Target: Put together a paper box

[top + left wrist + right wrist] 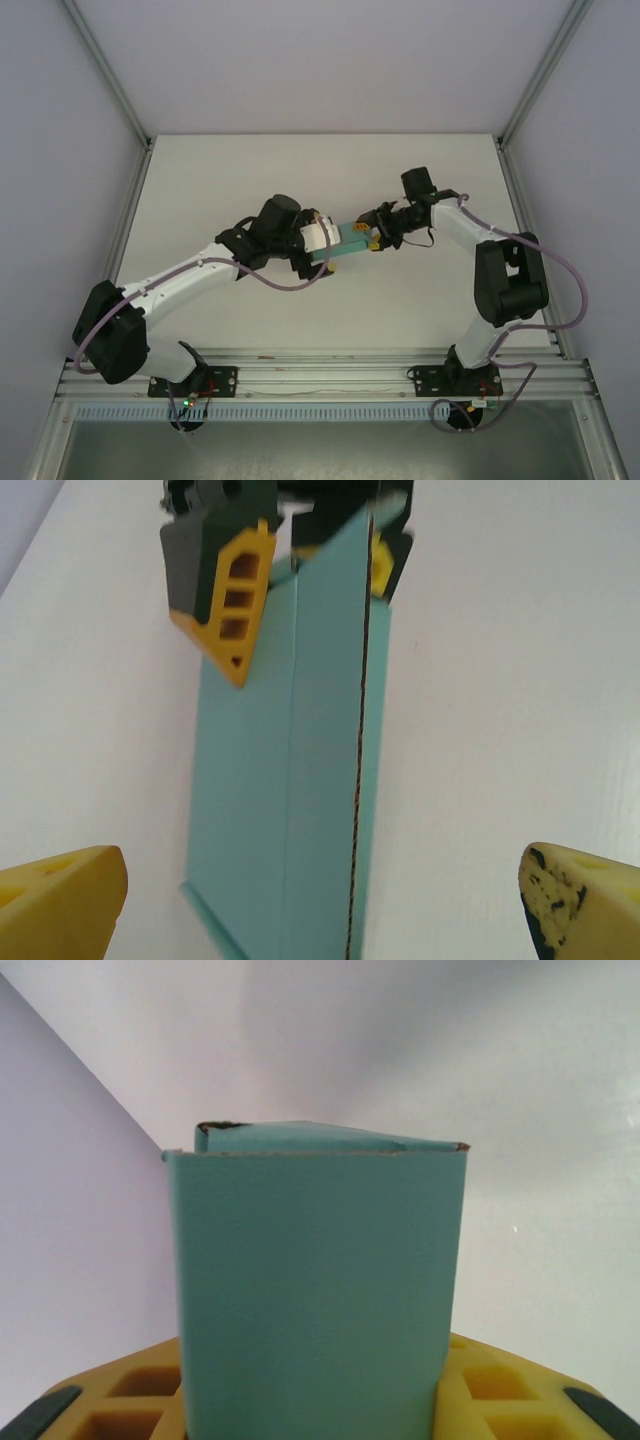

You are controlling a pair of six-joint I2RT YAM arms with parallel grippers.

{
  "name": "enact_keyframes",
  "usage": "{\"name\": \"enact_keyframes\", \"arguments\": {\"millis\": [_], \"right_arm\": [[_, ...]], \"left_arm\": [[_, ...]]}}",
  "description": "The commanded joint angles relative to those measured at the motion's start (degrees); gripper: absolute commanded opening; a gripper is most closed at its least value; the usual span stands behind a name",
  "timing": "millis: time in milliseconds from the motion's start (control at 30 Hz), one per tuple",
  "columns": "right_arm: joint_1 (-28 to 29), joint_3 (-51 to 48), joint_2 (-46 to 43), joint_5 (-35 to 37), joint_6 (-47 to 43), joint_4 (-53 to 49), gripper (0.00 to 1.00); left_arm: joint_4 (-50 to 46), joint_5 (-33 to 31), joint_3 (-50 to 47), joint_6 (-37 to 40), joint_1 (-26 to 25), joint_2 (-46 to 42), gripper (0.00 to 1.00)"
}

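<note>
Box [345, 245] lengthwise toward right claw [372, 237]

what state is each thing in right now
paper box: folded up, one end clamped in the right gripper
left gripper: open wide, a finger either side of the box, apart from it
right gripper: shut on the box's end

The paper box [250, 810] runs out of view below
</note>
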Motion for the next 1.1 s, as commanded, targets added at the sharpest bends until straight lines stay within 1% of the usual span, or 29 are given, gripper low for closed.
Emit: {"name": "enact_keyframes", "arguments": {"millis": [0,133,333,433,533,733,833,867,900,1067], "right_arm": [[-0.2,2.6,-0.1,-3.6,2.7,-4.4,0.34],[-0.2,3.2,-0.1,-3.9,3.3,-5.3,0.34],[-0.2,3.1,-0.2,-5.1,4.4,-4.9,0.34],[-0.2,2.9,-0.5,-6.2,5.3,-5.0,0.34],[0.0,2.6,-0.7,-7.6,6.0,-4.2,0.34],[0.2,2.5,-0.1,-8.7,5.4,-5.2,0.33],[0.5,2.9,-0.1,-9.2,5.8,-4.8,0.34],[0.5,3.1,-0.2,-9.2,5.7,-5.1,0.35],[0.6,3.3,-0.2,-9.2,5.7,-5.4,0.37],[0.6,3.2,-0.6,-9.3,5.8,-5.3,0.38]], "left_arm": [[-3.4,-9.3,-0.5,6.3,-0.7,0.8,1.0],[-3.9,-12.2,-0.8,6.1,-0.9,2.7,1.0],[0.1,-13.9,-1.9,6.0,-0.9,4.8,1.0],[1.0,-16.9,-1.0,5.8,-1.1,6.1,1.0],[1.4,-19.3,0.2,4.9,-1.4,7.0,0.93],[4.9,-16.1,-1.9,4.6,-1.6,4.8,0.77],[6.8,-15.5,-2.6,4.4,-1.6,4.2,0.67],[6.8,-15.2,-2.6,4.4,-1.5,4.2,0.62],[6.6,-14.9,-2.4,4.3,-1.6,4.1,0.59],[7.4,-16.4,-2.3,4.2,-1.6,4.5,0.52]]}}
